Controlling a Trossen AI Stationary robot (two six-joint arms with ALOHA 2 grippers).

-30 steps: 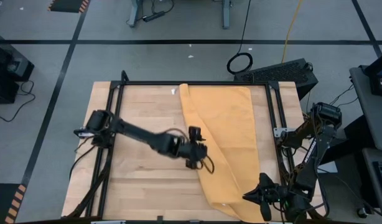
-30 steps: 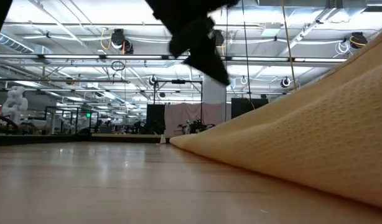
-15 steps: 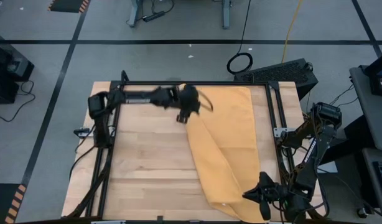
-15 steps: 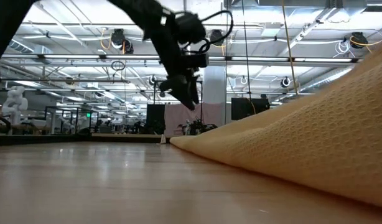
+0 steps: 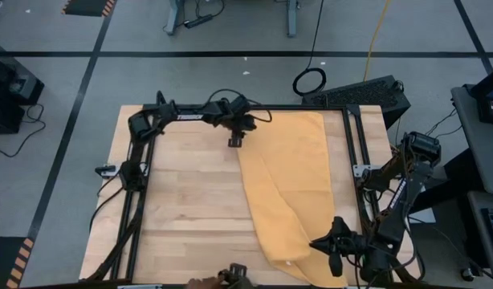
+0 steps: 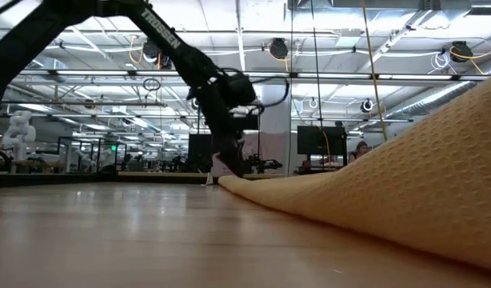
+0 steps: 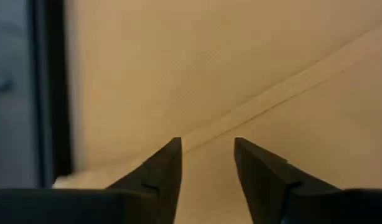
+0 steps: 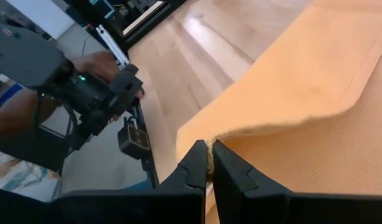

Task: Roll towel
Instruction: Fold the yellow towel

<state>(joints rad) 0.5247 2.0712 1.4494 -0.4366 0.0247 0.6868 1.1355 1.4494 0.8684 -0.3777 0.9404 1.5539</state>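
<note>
**Towel pinched at near corner, left tool parted at far corner**

The mustard-yellow towel [image 5: 291, 189] lies folded lengthwise on the right half of the wooden surface [image 5: 182, 209], running from the far edge to the near edge. The right tool [image 8: 209, 163] is closed on the towel's near corner, lifting the fabric edge. The left tool [image 5: 234, 141] hangs at the towel's far-left corner, its fingers [image 7: 163, 171] narrowly parted above the cloth. A person's hand [image 8: 101, 65] holds a device beside the surface's near edge.
</note>
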